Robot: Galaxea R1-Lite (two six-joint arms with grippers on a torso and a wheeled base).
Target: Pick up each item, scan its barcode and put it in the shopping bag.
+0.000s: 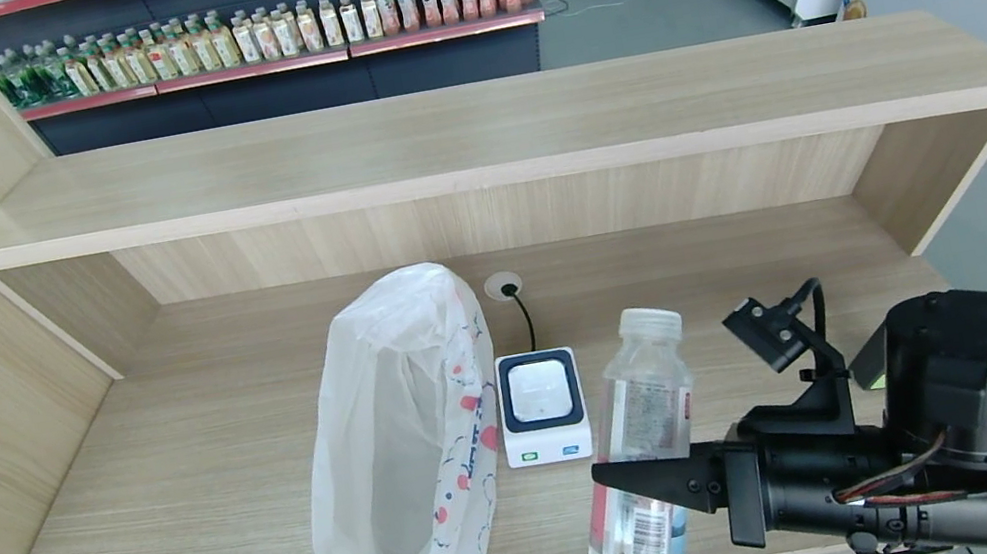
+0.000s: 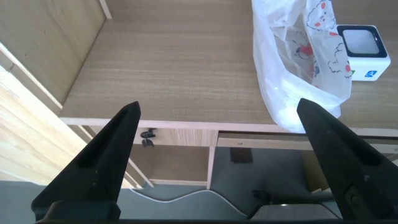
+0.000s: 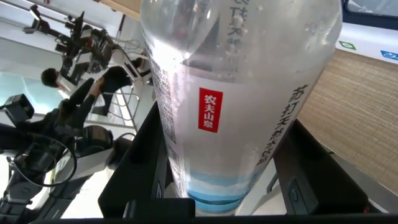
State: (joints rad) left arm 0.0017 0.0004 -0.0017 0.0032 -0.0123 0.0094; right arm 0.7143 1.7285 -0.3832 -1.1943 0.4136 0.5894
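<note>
Head view, right fingers (image 1: 662,481) gripping clear bottle (image 1: 646,423), shopping bag (image 1: 403,455) open beside scanner (image 1: 542,406), left fingers (image 2: 106,168) apart.

Chinese print on bottle (image 3: 236,93), barcode (image 1: 646,534) near its base

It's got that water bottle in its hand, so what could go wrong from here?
1. The right hand grips the bottle below its middle, and the bottle leans; it might slip or swing.
2. The barcode looks turned sideways, away from the scanner, so the scan may fail.
3. The shopping bag is limp and sags over the edge of the counter; a dropped bottle could pull it off.
</note>
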